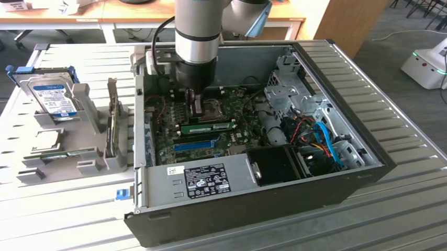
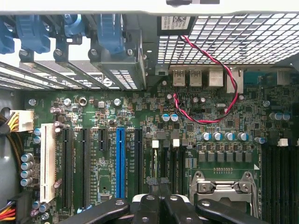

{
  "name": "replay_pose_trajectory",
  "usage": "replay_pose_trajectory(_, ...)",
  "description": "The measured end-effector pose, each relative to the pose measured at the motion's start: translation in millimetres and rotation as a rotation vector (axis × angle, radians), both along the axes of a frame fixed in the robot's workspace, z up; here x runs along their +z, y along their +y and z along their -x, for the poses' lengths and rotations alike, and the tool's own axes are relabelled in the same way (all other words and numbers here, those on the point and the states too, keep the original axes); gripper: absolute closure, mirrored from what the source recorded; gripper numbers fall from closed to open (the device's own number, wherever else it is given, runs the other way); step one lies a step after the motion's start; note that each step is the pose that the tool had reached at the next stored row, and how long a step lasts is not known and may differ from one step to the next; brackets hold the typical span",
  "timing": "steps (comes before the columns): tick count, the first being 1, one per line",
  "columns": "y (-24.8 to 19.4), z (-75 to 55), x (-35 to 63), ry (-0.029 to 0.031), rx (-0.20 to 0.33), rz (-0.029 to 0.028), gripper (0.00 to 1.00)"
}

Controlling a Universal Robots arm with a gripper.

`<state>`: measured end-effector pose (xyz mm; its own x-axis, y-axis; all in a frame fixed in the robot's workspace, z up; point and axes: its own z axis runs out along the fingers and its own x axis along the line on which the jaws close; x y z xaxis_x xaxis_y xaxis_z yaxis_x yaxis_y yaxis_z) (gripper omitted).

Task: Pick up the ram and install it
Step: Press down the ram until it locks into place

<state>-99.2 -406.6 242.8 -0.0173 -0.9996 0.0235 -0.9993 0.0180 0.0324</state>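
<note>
A green ram stands edge-up in a motherboard slot inside the open computer case, just in front of the CPU socket. My gripper reaches down into the case close above that stick's end nearer the exterior view's left. Its black fingers are pressed together, shut, over the dark memory slots beside the CPU socket. Whether the fingertips touch the stick I cannot tell. A second ram stands edge-up in the grey holder outside the case.
A blue-labelled hard drive stands in the holder, with an upright card beside it. The long blue slot runs beside the memory slots. Red and black wires cross the board. Drive cage and cables fill the case's right side.
</note>
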Motion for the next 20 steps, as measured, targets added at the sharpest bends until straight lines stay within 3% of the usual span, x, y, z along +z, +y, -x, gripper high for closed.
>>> replay_pose_trajectory(20, 0.0, 0.0, -7.7, 0.0, 0.0, 0.0001, 0.89)
